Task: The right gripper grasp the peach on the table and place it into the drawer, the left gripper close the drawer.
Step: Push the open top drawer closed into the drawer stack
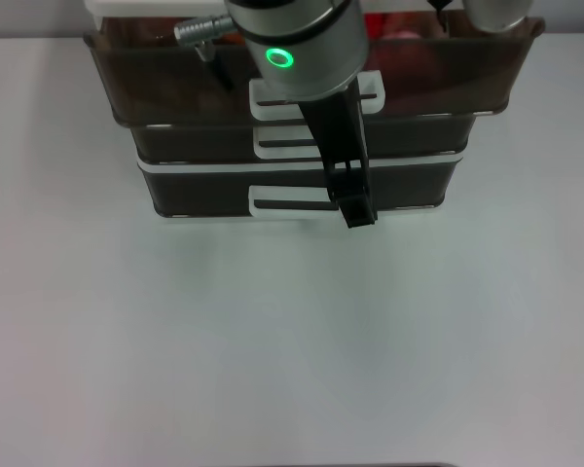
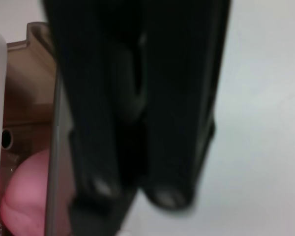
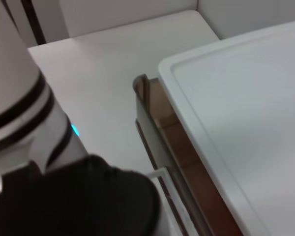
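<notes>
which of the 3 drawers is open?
The top drawer: it sticks out toward the robot past the two shut drawers below it, and the peach lies inside. The left claw hangs in front of the stack.

Drawer stack at the far edge of the table, left arm in front of it.

You've got three drawers stacked on the table; the top drawer juts out furthest toward you, the two below sit further back. The peach lies inside that top drawer, behind its front wall. The left gripper hangs down in front of the stack, centre-right, its tip level with the bottom drawer's handle. The right arm shows only at the far right corner, above the stack.
</notes>
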Robot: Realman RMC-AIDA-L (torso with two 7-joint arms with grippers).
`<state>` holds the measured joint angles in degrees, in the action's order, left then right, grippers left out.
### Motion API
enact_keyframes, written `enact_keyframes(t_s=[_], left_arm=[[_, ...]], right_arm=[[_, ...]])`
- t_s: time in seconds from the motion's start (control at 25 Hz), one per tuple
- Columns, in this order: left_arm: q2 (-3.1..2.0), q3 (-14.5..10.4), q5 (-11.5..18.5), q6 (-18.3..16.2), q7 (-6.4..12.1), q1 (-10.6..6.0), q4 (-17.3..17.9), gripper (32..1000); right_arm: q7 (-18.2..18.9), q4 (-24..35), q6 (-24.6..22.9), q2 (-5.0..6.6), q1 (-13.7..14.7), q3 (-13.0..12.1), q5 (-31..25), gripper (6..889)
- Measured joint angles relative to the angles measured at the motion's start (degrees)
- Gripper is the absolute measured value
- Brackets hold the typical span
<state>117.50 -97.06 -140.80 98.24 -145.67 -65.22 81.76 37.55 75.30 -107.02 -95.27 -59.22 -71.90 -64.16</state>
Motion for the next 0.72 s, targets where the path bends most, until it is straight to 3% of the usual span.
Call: enact_keyframes(t_s=[0.2,0.64,0.72], left_arm=[[0.00,0.03,0.00,0.05,0.02,0.03,-0.02,745],[-0.06,0.98,-1.27,-0.26,0.87,0.00,-0.53,745],[-0.06,1.48,-1.33,-0.89,1.36,-0.37,-1.90,745]], right_arm=[[-0.28,-0.37,-0.03,1.17,0.78,0.01,0.01,715],[-0.77,-0.06,-0.07,1.66,1.36,0.00,0.00,715],[-0.78,-0.02,-0.10,1.72,1.49,-0.05,0.00,715]])
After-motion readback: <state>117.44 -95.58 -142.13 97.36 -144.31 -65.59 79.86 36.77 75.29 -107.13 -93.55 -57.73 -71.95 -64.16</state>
